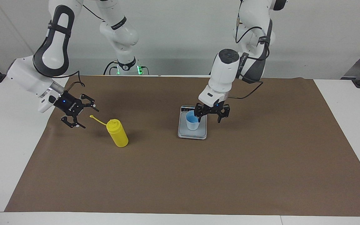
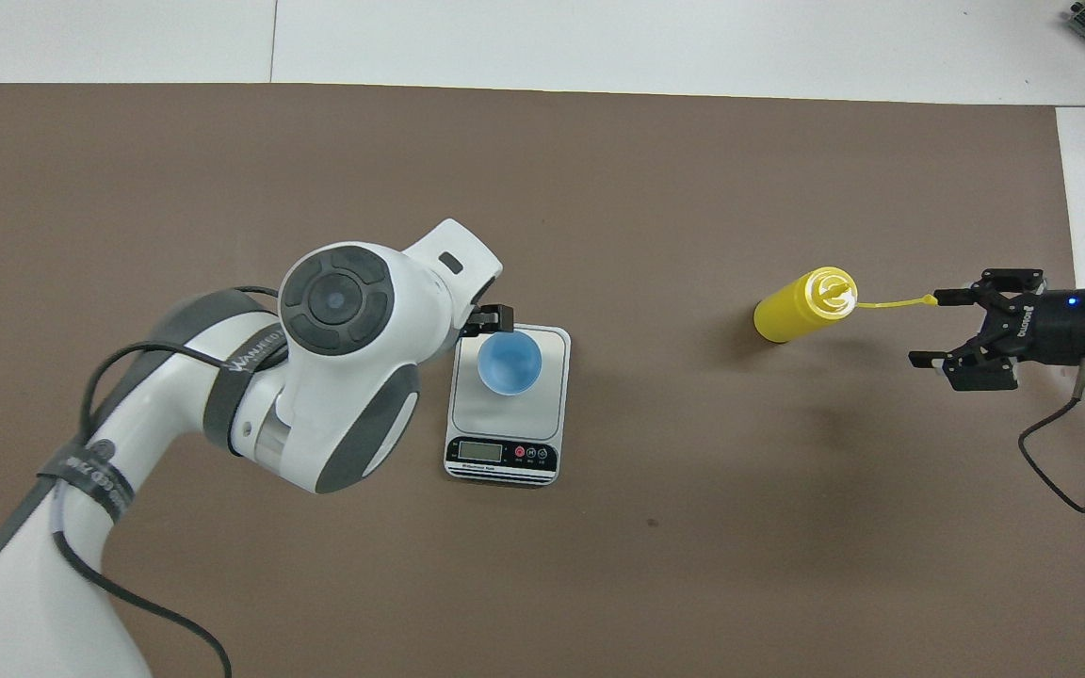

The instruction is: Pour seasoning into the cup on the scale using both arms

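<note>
The yellow squeeze bottle [image 1: 117,133] stands upright on the brown mat [image 1: 180,175] toward the right arm's end of the table, its long axis vertical and its nozzle top up, with the thin cap strap [image 1: 98,120] trailing off the top straight toward the right gripper [image 1: 81,116]. That gripper is turned sideways, its fingers spread wide and empty, and it hangs well above the mat just beside the strap's tip, so the bottle lies directly along the line in which the gripper points; the strap sits between the open fingers and the bottle body, which looks like the thing most likely to foul a sideways grasp. The right arm is plainly the one closer to the bottle. Well apart from it, near the middle of the mat, the kitchen scale [image 1: 181,131] lies flat with its display strip at the end nearer to the robots, and the light-blue cup [image 1: 193,122] stands upright on the weighing plate. The cup appears empty, only its bluer inside showing from above. The left gripper [image 1: 212,115] is down at the cup with its fingers parted, one at the cup's rim and the other out over the scale's edge toward the left arm's end, gripping nothing, so the cup seems freshly set or about to be steadied.
</note>
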Robot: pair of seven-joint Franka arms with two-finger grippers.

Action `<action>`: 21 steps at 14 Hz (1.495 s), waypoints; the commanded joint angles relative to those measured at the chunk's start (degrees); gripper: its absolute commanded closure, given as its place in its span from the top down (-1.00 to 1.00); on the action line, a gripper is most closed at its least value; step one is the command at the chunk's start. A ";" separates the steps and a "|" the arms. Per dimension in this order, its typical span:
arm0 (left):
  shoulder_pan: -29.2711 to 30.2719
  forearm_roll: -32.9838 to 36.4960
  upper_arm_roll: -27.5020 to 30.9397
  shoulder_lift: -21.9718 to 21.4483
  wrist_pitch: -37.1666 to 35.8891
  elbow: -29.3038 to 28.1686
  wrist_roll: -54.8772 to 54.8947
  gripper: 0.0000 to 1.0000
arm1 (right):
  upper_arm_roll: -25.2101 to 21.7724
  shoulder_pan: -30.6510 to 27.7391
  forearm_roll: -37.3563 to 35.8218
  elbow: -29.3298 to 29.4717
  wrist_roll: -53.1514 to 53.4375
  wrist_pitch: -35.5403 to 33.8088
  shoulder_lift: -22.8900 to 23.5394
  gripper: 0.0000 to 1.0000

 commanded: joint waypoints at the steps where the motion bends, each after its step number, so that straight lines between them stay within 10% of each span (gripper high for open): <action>1: 3.76 1.10 -0.16 -3.88 -6.25 1.07 6.23 1.00 | 0.24 -0.23 3.38 -3.94 -3.24 1.92 -0.77 1.00; 8: 18.70 0.57 -0.16 -10.83 -15.75 0.72 27.33 1.00 | 0.33 0.39 20.94 -5.00 -24.49 3.07 8.98 1.00; 21: 30.32 0.93 -0.42 -12.68 -21.64 4.13 41.42 1.00 | 0.33 8.38 29.57 -4.83 -25.04 7.46 9.52 1.00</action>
